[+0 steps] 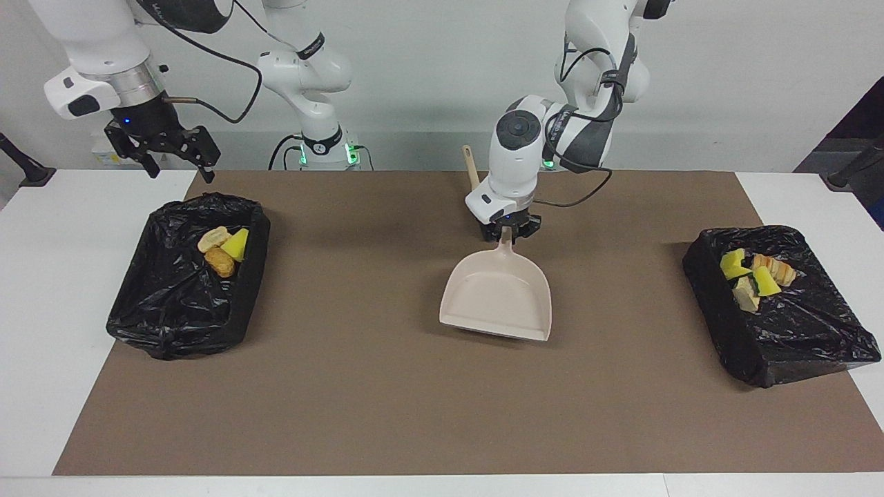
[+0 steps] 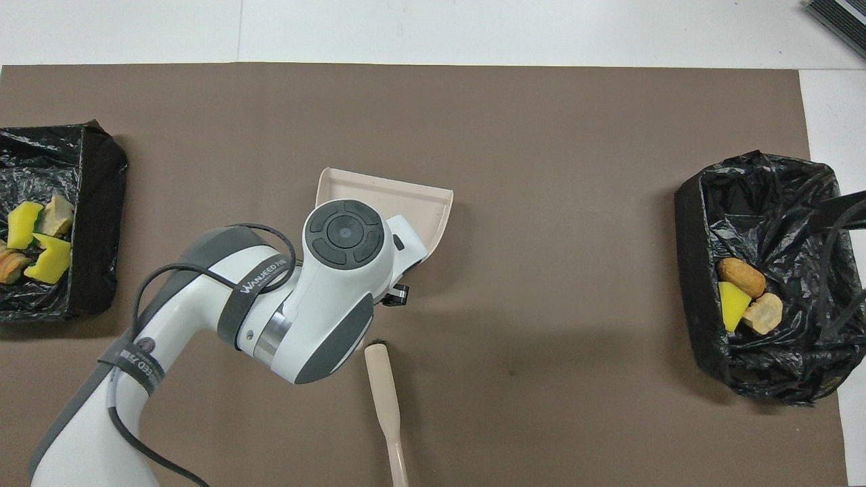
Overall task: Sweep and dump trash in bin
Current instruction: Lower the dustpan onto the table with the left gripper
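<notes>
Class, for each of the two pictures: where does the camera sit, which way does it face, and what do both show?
Facing view: high across the table, facing both arms; left gripper holds the dustpan, right gripper open above a bin.
Overhead view: above the robots' end, looking steeply down; left arm covers the dustpan handle.
Shared: dustpan, brush, both bins, trash.
</notes>
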You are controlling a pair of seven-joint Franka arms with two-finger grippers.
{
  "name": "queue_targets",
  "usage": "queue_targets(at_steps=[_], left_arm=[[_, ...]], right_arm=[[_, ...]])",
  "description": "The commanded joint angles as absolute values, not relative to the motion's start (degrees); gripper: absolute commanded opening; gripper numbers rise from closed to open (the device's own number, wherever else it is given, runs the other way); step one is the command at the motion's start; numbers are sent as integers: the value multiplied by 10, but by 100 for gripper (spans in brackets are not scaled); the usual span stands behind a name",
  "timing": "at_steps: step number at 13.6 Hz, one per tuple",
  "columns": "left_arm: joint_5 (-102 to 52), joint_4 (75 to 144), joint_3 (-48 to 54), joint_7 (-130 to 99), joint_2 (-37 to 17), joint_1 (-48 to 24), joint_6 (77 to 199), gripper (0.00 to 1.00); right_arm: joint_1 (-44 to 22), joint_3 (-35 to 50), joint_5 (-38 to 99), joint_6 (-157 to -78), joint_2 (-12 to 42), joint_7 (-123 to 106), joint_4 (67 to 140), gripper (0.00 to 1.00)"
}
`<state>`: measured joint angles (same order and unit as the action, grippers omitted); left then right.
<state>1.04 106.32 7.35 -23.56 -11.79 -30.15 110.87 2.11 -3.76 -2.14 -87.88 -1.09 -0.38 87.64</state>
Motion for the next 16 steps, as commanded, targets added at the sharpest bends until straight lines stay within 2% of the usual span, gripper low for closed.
queue_targets(at_steps=[1, 7, 14, 15, 16], left_arm=[[-5, 1047, 64, -278, -137, -329, 1128, 0], [-25, 1031, 66, -318, -163, -335, 1153, 0], [-26, 1064, 67, -344, -159, -346, 1169, 0], [-26, 1064, 67, -341, -159, -345, 1167, 12], [-26, 1064, 67, -338, -159, -345, 1167, 36]], right_arm=[[25, -37, 3, -880, -17, 7, 889, 100], [11, -36, 6, -910, -9, -11, 910, 100], [-4, -36, -11, -905, -16, -24, 923, 100], [-4, -36, -11, -904, -15, -24, 921, 100], [-4, -36, -7, -904, -15, -25, 921, 100]])
